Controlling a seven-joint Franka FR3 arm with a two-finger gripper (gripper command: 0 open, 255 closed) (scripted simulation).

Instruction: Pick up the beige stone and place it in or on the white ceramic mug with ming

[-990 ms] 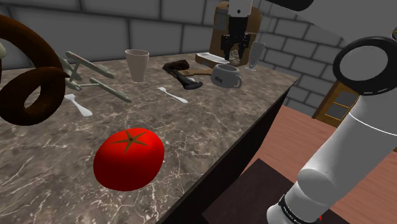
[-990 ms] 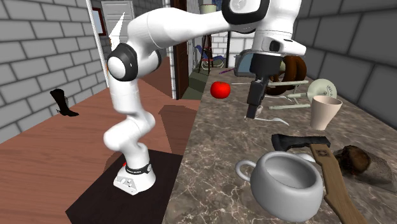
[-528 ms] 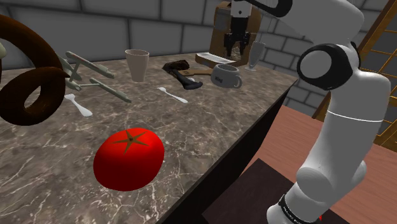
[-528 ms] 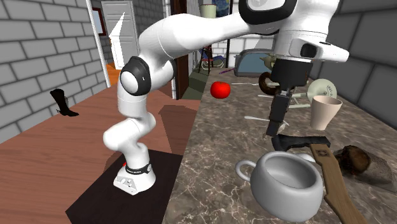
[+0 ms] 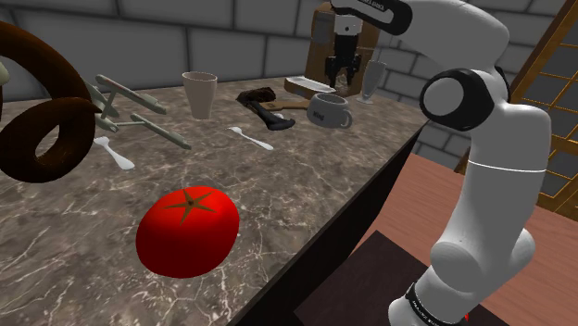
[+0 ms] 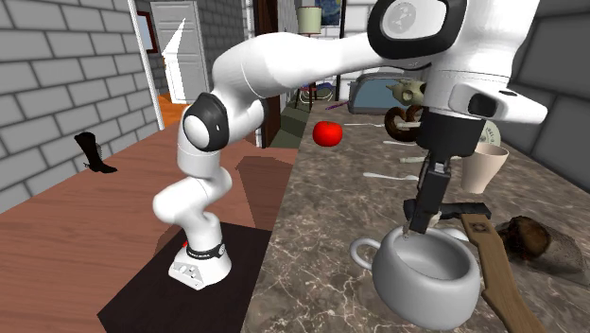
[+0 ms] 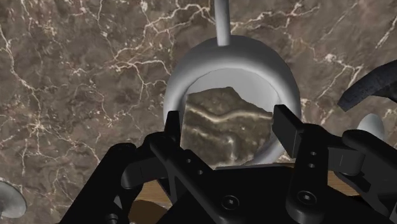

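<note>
Now hand clasping brownish stone directly above grey mug.

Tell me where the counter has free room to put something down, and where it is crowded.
Free: the counter between the tomato and the spoon near the axe, and the front edge strip from tomato to mug. Crowded: around the mug, where the end effector holds the stone.

In the shoulder view a red tomato lay lower left on the marble counter, a beige cup stood upper centre, and a white spoon lay just right of it.
</note>
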